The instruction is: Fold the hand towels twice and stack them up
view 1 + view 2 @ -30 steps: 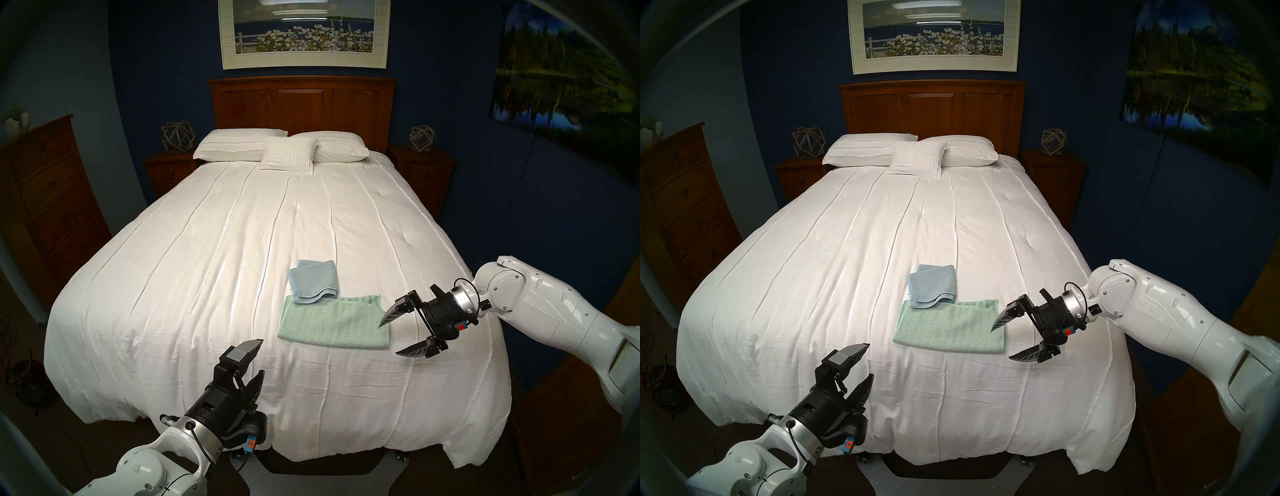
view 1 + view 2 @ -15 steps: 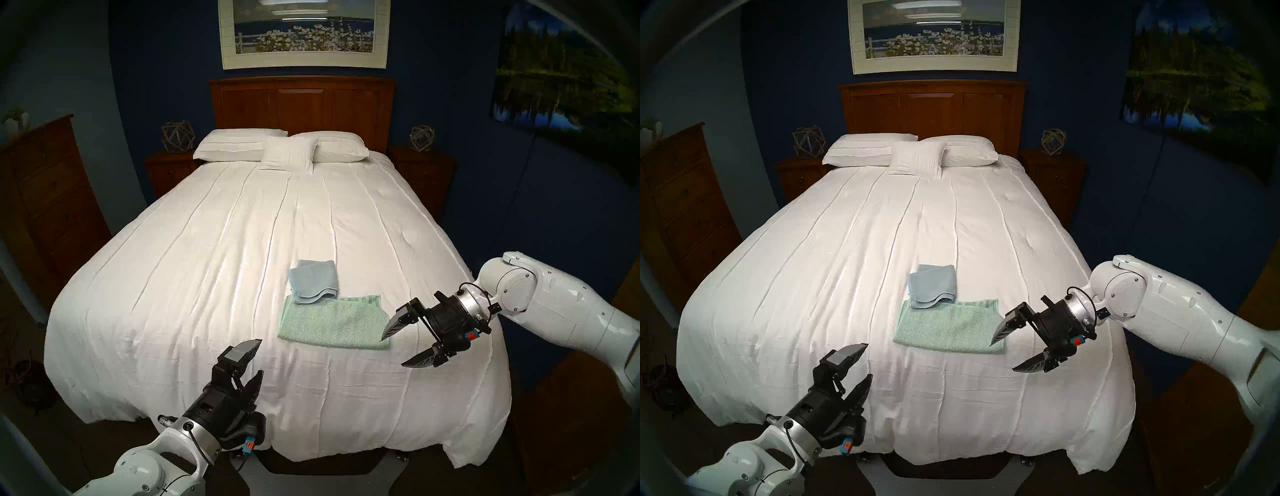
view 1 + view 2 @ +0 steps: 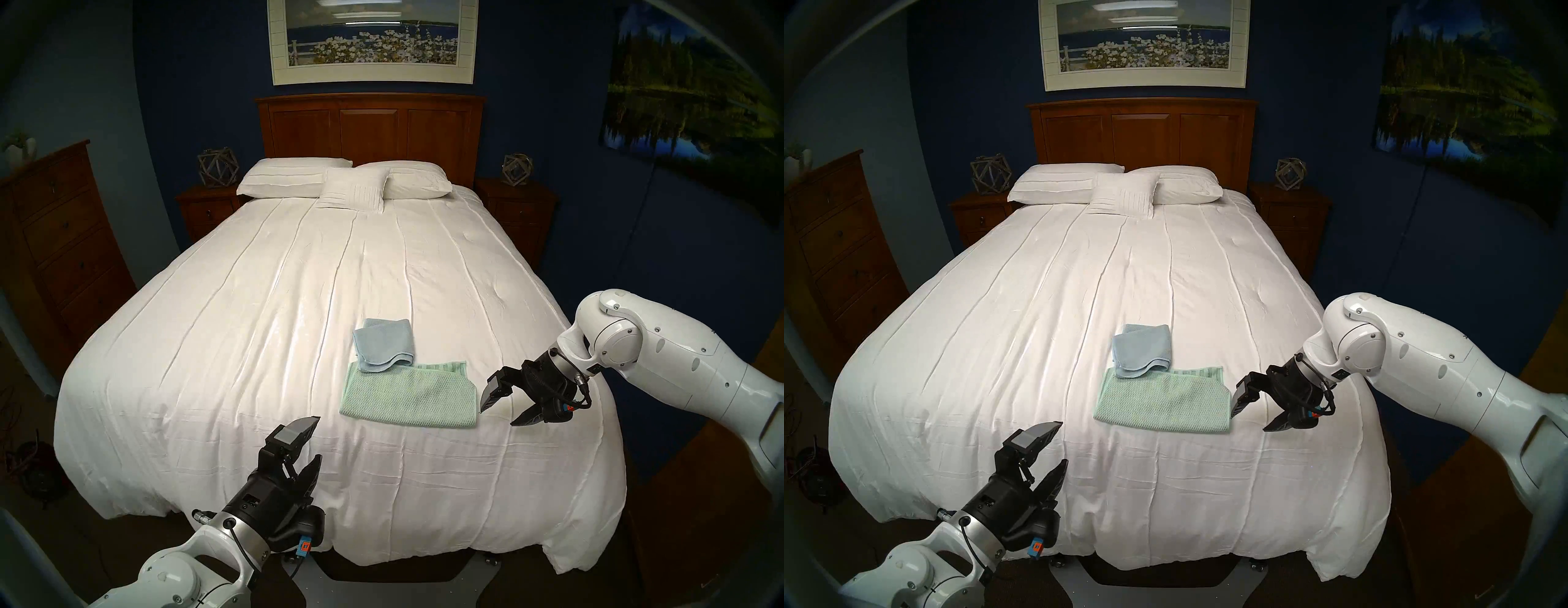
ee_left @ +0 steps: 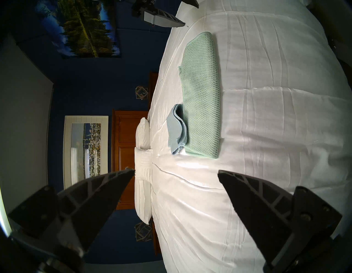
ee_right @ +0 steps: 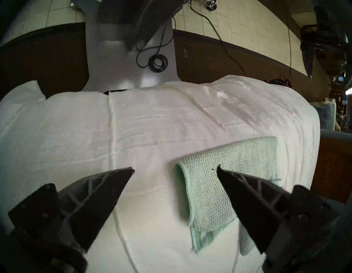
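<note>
The mint green waffle-weave towel (image 3: 409,397) lies folded on the white bedspread (image 3: 254,339), with the folded light blue towel (image 3: 384,344) at its 11 o'clock, overlapping its far edge. The right gripper (image 3: 497,418) hangs at the green towel's 3 o'clock end, jaws spread wide and empty; contact with the cloth cannot be confirmed. The left gripper (image 3: 319,437) sits at 7 o'clock, well apart, jaws open.

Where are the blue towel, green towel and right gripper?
blue towel (image 3: 384,346): head left view, middle of its top layer.
green towel (image 3: 407,397): head left view, centre of the waffle weave.
right gripper (image 3: 500,414): head left view, midway between its open fingertips.
</note>
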Tool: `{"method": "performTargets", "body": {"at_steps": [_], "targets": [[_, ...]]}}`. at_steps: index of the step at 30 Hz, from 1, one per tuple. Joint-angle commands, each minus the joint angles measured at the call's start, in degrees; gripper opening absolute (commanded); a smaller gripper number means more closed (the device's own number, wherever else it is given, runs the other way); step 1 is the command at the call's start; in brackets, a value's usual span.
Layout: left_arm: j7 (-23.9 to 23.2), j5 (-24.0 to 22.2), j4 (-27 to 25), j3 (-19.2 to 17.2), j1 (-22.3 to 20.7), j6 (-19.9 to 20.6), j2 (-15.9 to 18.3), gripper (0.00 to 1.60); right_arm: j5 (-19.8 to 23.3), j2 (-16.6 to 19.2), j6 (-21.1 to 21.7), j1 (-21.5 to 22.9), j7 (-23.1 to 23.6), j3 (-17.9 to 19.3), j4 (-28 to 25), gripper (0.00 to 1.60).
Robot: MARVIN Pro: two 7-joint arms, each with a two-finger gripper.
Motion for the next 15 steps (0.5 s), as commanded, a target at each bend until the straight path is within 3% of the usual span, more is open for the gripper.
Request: {"method": "performTargets", "body": {"at_steps": [1, 8, 15], "targets": [[0.42, 0.02, -1.55, -0.12, 0.37, -0.02, -0.01, 1.60, -9.66, -4.68, 0.05, 0.58, -4.50, 0.10, 1.70, 1.60], [0.41, 0.02, -1.58, -0.17, 0.42, -0.05, -0.03, 1.60, -14.02, -7.07, 0.05, 0.91, -10.97, 1.43, 2.52, 1.60], [0.43, 0.03, -1.66, -0.23, 0.54, -0.05, -0.04, 1.60, -21.78, -8.56, 0.05, 0.58, -16.79, -0.61, 2.97, 1.60]]}}
